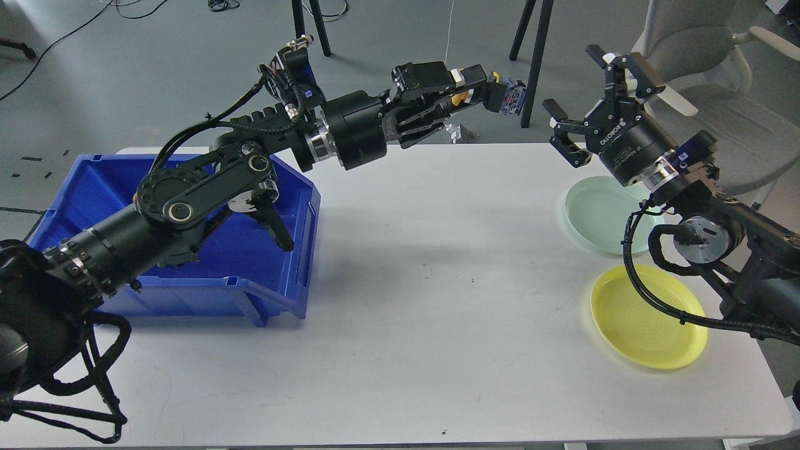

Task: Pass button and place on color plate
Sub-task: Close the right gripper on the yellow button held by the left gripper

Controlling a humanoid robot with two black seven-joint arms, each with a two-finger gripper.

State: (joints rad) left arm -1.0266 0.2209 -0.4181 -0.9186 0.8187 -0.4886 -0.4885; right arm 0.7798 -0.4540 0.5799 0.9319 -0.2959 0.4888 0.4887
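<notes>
My left gripper [470, 92] is shut on a yellow button [462, 98], whose blue-black base [510, 98] sticks out to the right. It holds the button high above the table's far edge, near the middle. My right gripper [584, 92] is open and empty, raised a short way right of the button, with its fingers pointing toward it. A yellow plate [650, 325] lies on the table at the right front. A pale green plate [597, 212] lies behind it, below the right gripper.
A blue bin [294, 250] stands at the table's left; my left arm hides most of its inside. Chair and table legs stand beyond the far edge. The white table [425, 300] lies bare between the bin and the plates.
</notes>
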